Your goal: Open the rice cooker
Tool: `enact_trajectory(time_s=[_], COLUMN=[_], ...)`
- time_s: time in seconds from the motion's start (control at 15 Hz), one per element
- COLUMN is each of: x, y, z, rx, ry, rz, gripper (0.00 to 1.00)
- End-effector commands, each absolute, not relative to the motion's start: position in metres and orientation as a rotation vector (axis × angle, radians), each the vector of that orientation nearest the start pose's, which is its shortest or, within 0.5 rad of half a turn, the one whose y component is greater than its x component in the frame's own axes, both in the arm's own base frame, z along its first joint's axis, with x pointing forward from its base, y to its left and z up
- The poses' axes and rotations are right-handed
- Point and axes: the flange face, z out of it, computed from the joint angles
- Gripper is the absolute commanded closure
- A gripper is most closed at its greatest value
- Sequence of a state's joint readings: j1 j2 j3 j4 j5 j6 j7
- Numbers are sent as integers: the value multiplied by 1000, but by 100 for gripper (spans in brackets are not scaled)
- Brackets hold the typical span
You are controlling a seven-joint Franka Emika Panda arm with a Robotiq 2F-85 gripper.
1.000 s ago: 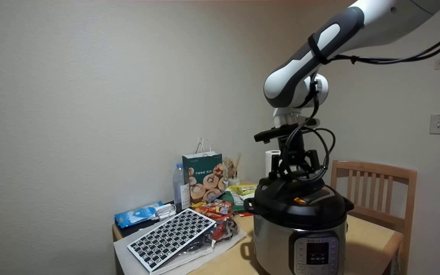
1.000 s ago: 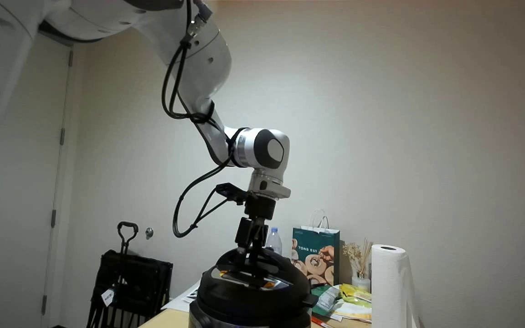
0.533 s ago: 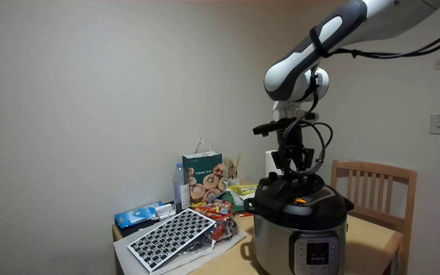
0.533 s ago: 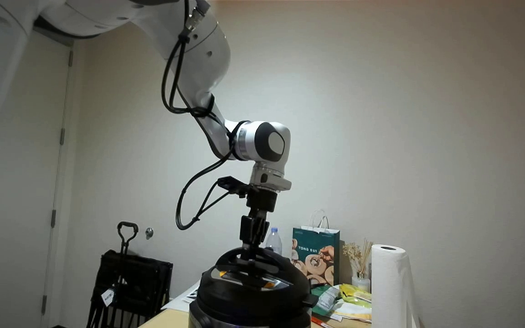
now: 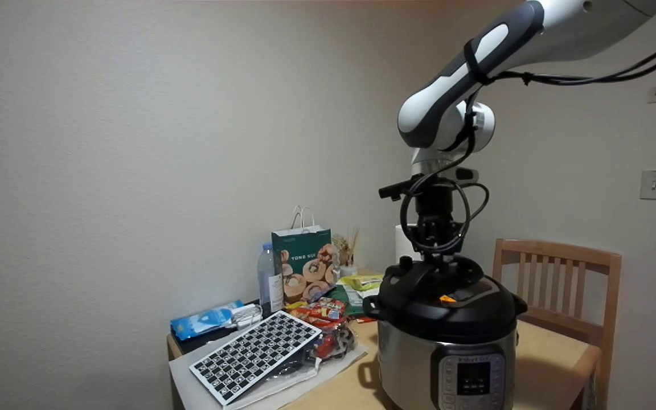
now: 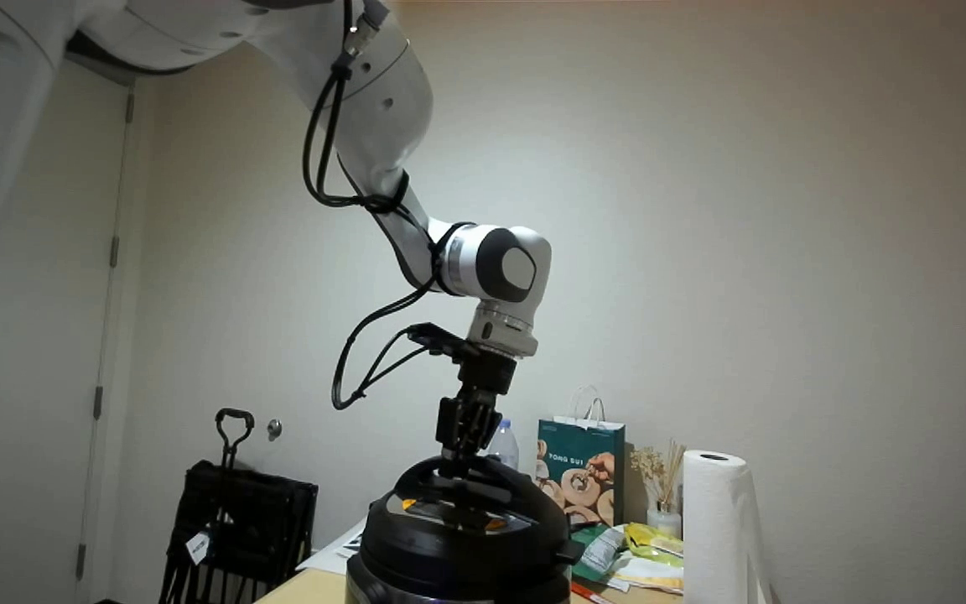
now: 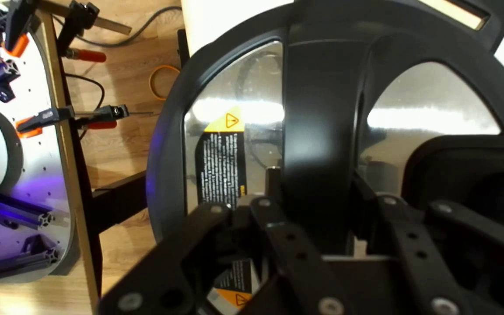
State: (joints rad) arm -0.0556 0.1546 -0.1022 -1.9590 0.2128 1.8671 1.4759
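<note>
Pale wall, black-and-orange clamps in wrist view only; hand gripping handle of rice cooker

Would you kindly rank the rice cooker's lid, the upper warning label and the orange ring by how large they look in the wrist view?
1. Rice cooker's lid
2. Upper warning label
3. Orange ring, clearly smallest

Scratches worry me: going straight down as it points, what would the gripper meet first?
Probably the shiny lid top: the gripper straddles the black handle, though depth is unclear, so it may touch the handle first.
</note>
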Motion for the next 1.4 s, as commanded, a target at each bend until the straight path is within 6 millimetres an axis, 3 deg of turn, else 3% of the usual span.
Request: enact_trajectory(time_s=[0.0, 0.13, 0.47, 0.8, 1.33], x=[553, 561, 577, 598, 613], y=[-65, -74, -70, -68, -97], z=[372, 359, 334, 324, 318], rx=[-1958, -1945, -1841, -1815, -1598], ry=[2336, 2384, 2540, 2411, 2289], rz=[653, 674, 866, 1227, 1605], gripper=[88, 88, 88, 88, 88])
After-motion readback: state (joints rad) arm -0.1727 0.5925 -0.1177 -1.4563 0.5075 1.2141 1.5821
